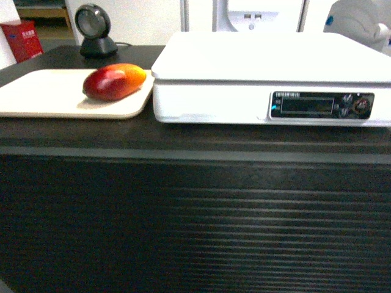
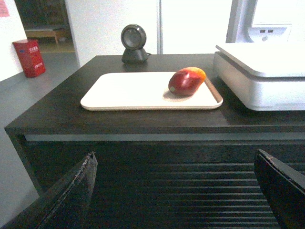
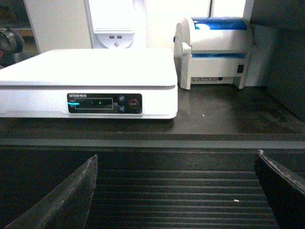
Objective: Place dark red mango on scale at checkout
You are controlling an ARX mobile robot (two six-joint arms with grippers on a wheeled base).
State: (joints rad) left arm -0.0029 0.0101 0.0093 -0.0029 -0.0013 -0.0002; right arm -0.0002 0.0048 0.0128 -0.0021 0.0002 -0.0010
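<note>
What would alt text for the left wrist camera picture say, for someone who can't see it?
A dark red mango lies at the right end of a beige tray on a dark checkout counter, beside a white scale. The left gripper is open below counter level, its two dark fingers framing the view; a round black scanner stands behind.

Mango (image 1: 114,81) lying on beige tray (image 1: 43,96), at its right end, just beside white scale (image 1: 269,61). Both on dark worktop (image 1: 183,137); black scanner (image 1: 95,30) behind tray.
</note>
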